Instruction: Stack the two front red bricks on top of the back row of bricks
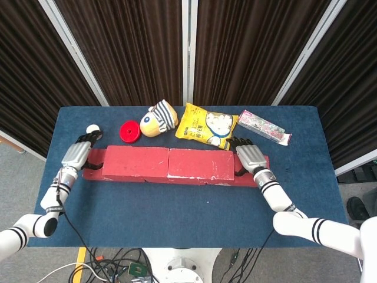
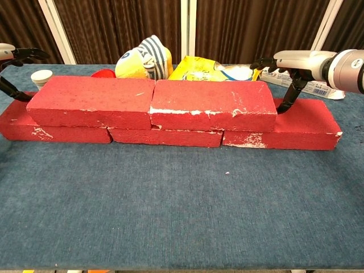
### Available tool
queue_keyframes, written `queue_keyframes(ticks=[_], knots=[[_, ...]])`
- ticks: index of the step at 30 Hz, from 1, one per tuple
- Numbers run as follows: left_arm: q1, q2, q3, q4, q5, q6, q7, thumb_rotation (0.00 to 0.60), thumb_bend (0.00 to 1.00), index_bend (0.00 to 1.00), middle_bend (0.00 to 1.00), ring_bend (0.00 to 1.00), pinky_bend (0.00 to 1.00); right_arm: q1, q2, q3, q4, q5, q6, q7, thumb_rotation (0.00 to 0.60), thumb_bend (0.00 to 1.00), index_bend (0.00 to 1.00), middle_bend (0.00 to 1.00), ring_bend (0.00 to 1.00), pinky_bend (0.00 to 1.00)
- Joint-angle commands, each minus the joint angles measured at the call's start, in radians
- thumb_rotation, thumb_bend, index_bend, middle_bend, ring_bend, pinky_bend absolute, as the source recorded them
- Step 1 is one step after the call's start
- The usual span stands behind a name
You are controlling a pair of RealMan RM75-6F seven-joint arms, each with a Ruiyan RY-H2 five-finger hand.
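Silver-backed left hand and right hand, black fingers, black-banded white arms.

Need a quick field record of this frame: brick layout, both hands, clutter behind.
top bricks: two red bricks end to end, on the bottom row
bottom row: three red bricks, ends stick out both sides
left hand: at left end of top bricks, holds nothing visible
right hand: at right end of top bricks, fingers down behind it
behind: plush toy, yellow snack bag, red lid, pink packet, small white cup
surface: blue table
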Motion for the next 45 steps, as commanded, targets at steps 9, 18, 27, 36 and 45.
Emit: queue_keyframes(ticks=[9,18,27,36,45], knots=[[-0.001,-0.008,-0.003,0.015,-0.006,-0.002,0.0,0.6,0.09,0.0,0.0,0.0,0.0,-0.003,0.0,-0.002,-0.003,-0.005,0.003,0.002,0.6,0.1,0.0,0.0,0.0,0.0],[-0.007,-0.013,-0.008,0.02,-0.006,-0.002,0.006,0.6,0.09,0.0,0.0,0.0,0.0,-0.006,0.0,-0.002,-0.001,-0.006,0.004,0.005,0.6,0.1,0.0,0.0,0.0,0.0],[-0.009,-0.015,-0.01,0.022,-0.015,-0.002,0.016,0.6,0.09,0.0,0.0,0.0,0.0,-0.008,0.002,0.001,-0.003,-0.011,0.005,0.01,0.6,0.1,0.0,0.0,0.0,0.0],[-0.005,-0.007,-0.01,0.016,-0.02,0.001,0.026,0.6,0.09,0.0,0.0,0.0,0.0,-0.014,0.013,0.003,-0.011,-0.017,0.006,0.019,0.6,0.06,0.0,0.0,0.0,0.0],[0.009,0.021,-0.009,-0.002,-0.024,0.02,0.042,0.6,0.09,0.0,0.0,0.0,0.0,-0.03,0.055,-0.001,-0.051,-0.025,0.027,0.016,0.6,0.06,0.0,0.0,0.0,0.0]])
